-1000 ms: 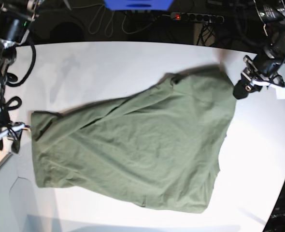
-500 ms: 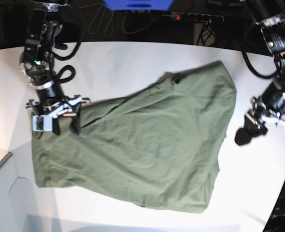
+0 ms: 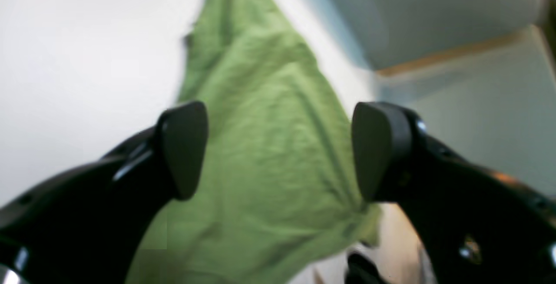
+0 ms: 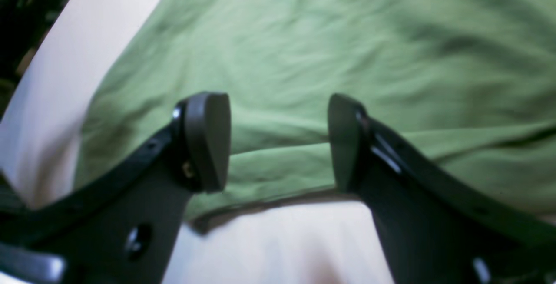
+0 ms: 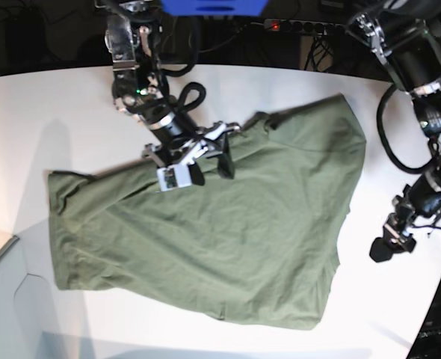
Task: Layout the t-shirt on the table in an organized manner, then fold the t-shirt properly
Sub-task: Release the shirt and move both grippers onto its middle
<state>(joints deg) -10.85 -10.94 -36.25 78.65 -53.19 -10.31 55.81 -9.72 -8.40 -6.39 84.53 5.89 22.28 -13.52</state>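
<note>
T-shirt [image 5: 228,232]: soft olive cotton, finely creased, spread as a lopsided wedge across the frame's centre on the smooth matte white table [image 5: 71,112]. Right gripper [image 5: 205,166] sits over the shirt's upper edge, its rounded black pads spread and pinching nothing. Left gripper [image 5: 389,247] at right of frame, off the cloth, also spread and empty. Dark cables behind the table's far edge.

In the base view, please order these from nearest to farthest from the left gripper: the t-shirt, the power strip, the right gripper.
1. The t-shirt: its edge lies just beside the left gripper, toward the table middle.
2. The right gripper: across the shirt, over its far edge.
3. The power strip: behind the table, on the dark floor. It is not much farther than the right gripper, so this order is uncertain.
</note>
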